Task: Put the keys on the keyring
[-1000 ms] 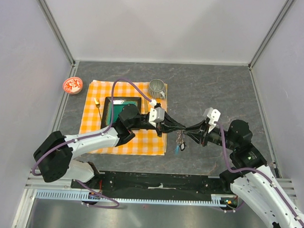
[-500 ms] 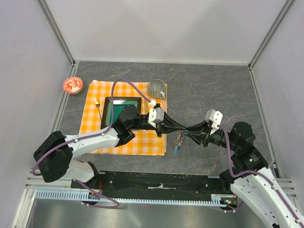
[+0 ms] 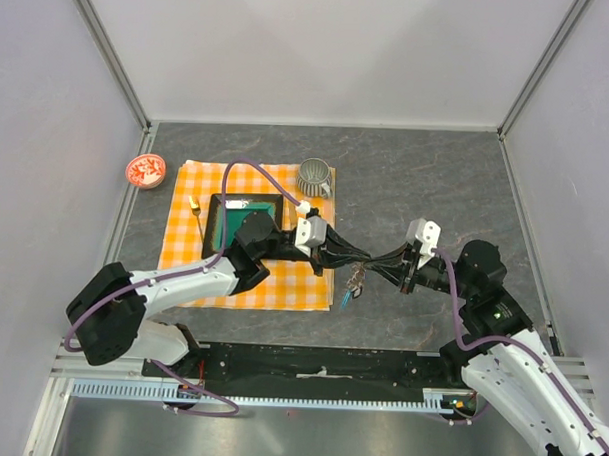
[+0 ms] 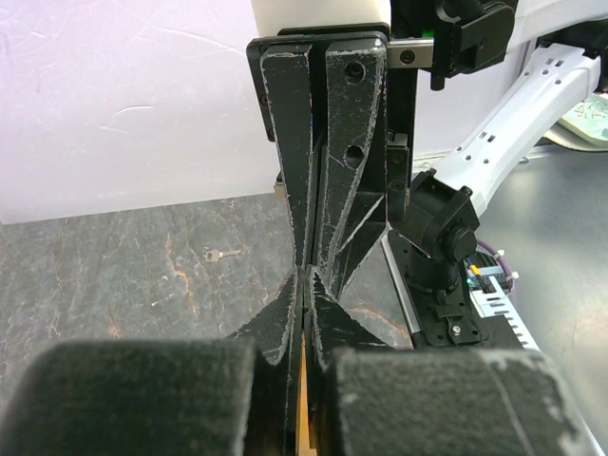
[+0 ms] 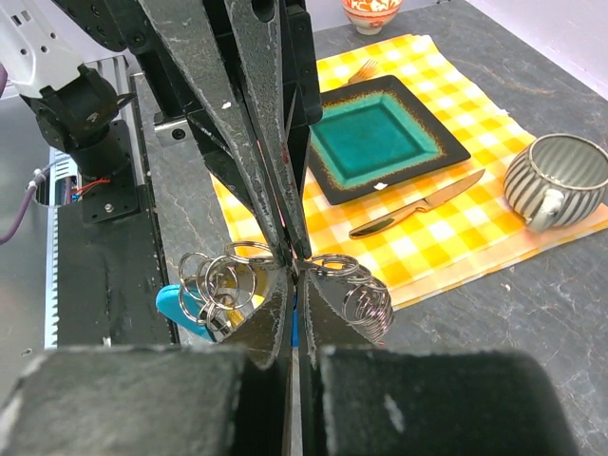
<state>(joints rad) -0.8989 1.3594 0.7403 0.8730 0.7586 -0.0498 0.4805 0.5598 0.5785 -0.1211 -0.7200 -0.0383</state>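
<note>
There's the keyring (image 5: 213, 293), springy wire loops with a cyan tag (image 5: 176, 306), hanging just below centre in the top view, right of the checked cloth (image 3: 183, 259). The left gripper (image 3: 355, 260) and right gripper (image 3: 376, 263) meet tip to tip, both clenched on it. It looks light, stiff and slippery: pinch the wire, not the dangling tag.

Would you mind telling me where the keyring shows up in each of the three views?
Top external: keyring just below centre, where left gripper and right gripper meet tip to tip.
Left wrist: not visible; fingers fill the middle.
Right wrist: lower centre, bunched around the fingertips, cyan tag at left.
Shared landmark: the meeting gripper tips, seen in all three views.
</note>
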